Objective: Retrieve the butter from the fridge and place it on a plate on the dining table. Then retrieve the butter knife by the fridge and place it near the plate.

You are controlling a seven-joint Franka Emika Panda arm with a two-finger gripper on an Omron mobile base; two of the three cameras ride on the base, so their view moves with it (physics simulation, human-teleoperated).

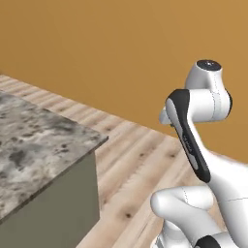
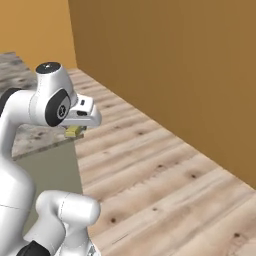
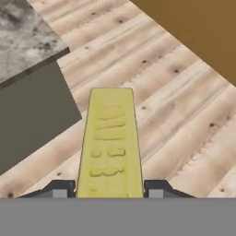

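In your left base view, the grey-brown marbled stone dining table [image 1: 34, 140] fills the left side, its corner jutting over the pale wood plank floor [image 1: 140, 160] before the ochre wall [image 1: 106, 53]. In your right base view, the gripper [image 2: 75, 128] hangs beyond the table's corner, a bit of the small yellow rectangular butter stick [image 2: 73, 131] poking out beneath it. In your hand view, you see the butter [image 3: 110, 147] clamped between the two dark finger tips [image 3: 59, 189], held out over the floor beside the table's edge [image 3: 27, 41].
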